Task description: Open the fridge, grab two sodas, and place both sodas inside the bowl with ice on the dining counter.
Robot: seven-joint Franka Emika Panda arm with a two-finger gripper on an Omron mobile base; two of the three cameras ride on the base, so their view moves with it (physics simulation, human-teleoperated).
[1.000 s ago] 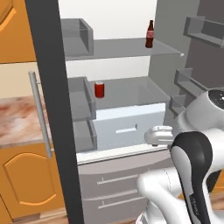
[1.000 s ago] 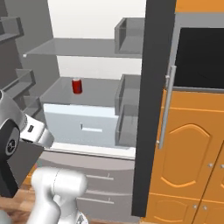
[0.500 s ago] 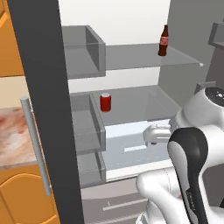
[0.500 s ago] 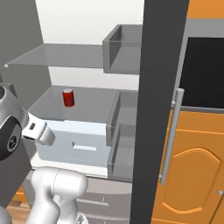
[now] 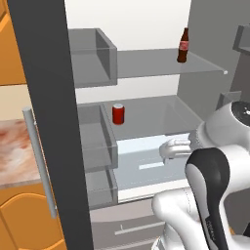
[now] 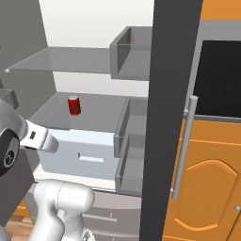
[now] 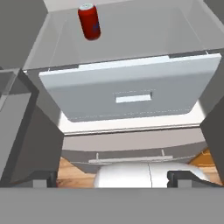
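The tall grey fridge (image 5: 146,63) stands open, its dark door edges (image 6: 169,117) framing the interior on both sides. A small red cylindrical can (image 5: 118,114) stands upright on the middle grey shelf, with bare shelf all around it. A slim dark-brown bottle with a red label (image 5: 183,46) stands near the right end of the translucent upper shelf. Below the can, a pale blue-white rectangular drawer (image 7: 131,94) with a slot handle projects forward. The two-finger gripper (image 7: 113,178) is spread wide, holding nothing, facing the drawer front. Orange cabinets (image 6: 212,179) flank the fridge.

Glossy white rounded arm (image 5: 195,215) with black joints.
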